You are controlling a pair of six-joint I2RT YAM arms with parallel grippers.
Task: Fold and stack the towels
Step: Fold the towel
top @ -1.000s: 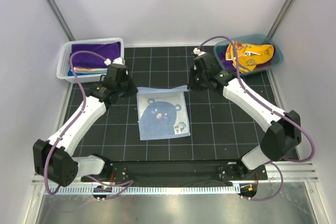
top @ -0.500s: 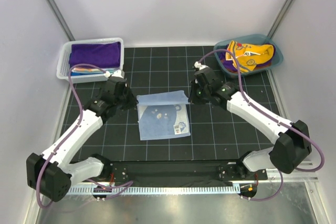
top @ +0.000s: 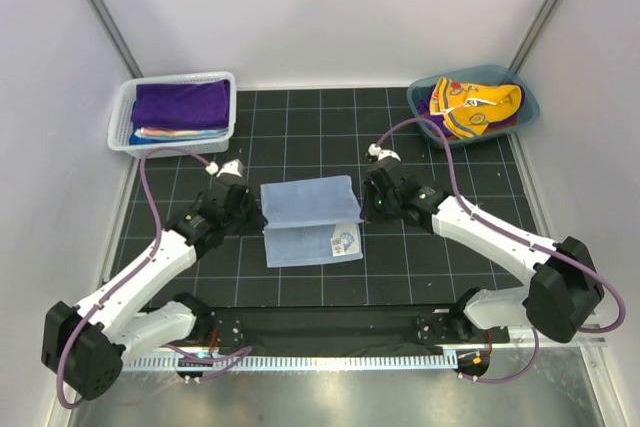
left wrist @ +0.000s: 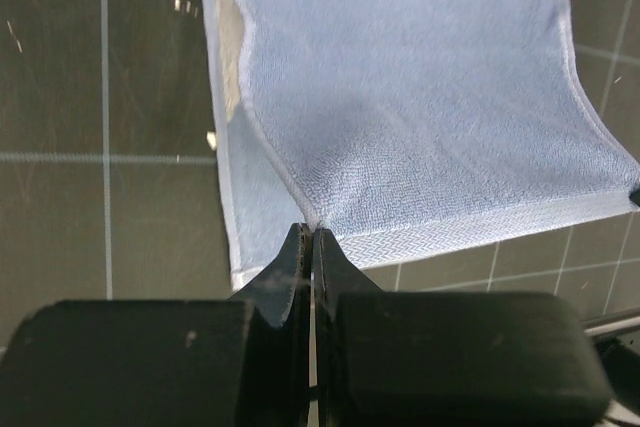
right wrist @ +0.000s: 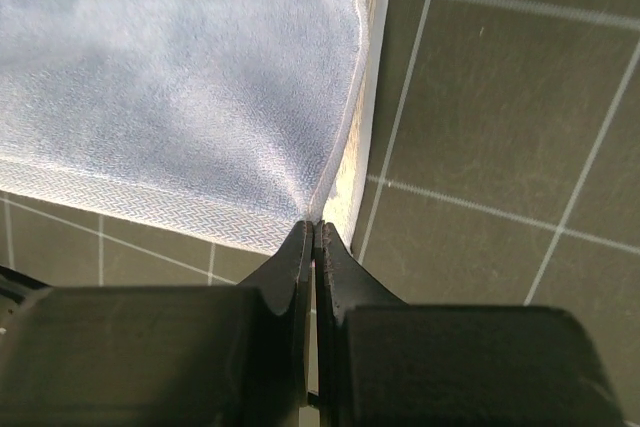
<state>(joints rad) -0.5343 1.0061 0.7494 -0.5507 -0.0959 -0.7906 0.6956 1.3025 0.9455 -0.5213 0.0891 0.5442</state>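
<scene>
The left gripper (left wrist: 312, 235) is pressed together on one corner of a light blue terry towel (left wrist: 420, 97), and the right gripper (right wrist: 312, 229) pinches the opposite corner. The towel lies doubled over between them, spreading away from both sets of fingertips. A small printed label (top: 344, 242) just beside the right gripper is too small to read. Beneath is a black mat with a pale grid (top: 420, 267), with white walls (top: 320, 17) around.
</scene>
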